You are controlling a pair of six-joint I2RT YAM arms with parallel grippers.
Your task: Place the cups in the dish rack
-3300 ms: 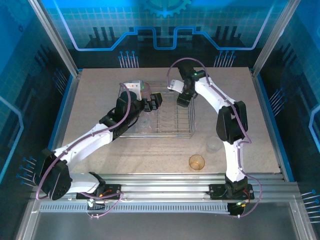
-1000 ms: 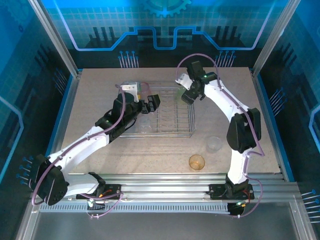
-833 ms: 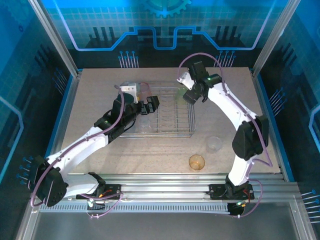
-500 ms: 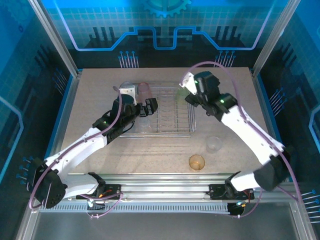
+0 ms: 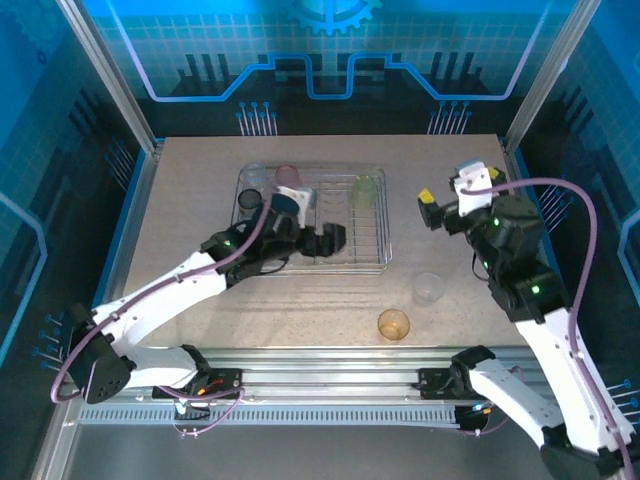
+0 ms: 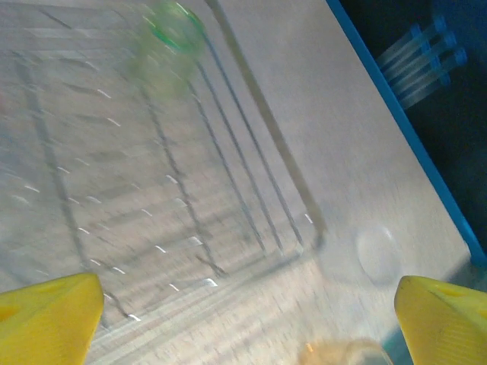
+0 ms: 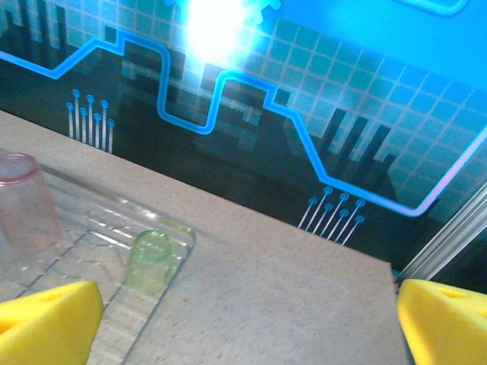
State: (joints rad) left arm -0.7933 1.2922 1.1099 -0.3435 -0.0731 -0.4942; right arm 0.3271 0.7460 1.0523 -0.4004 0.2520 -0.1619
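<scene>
After right gripper (image 5: 432, 208) withdrew from the dish rack (image 5: 370, 242), it and left gripper (image 5: 326, 241) gape, seemingly empty.

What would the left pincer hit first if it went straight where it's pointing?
Probably the dish rack's bare wires near its right rim, missing the green cup; depth is unclear.

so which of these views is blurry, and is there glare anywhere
left wrist: smeared throughout, the dish rack wires streaked and the green cup soft; right wrist: mostly sharp, but a blown-out white glare on the back panel; top external: crisp, with a strong blue cast along the walls.
</scene>
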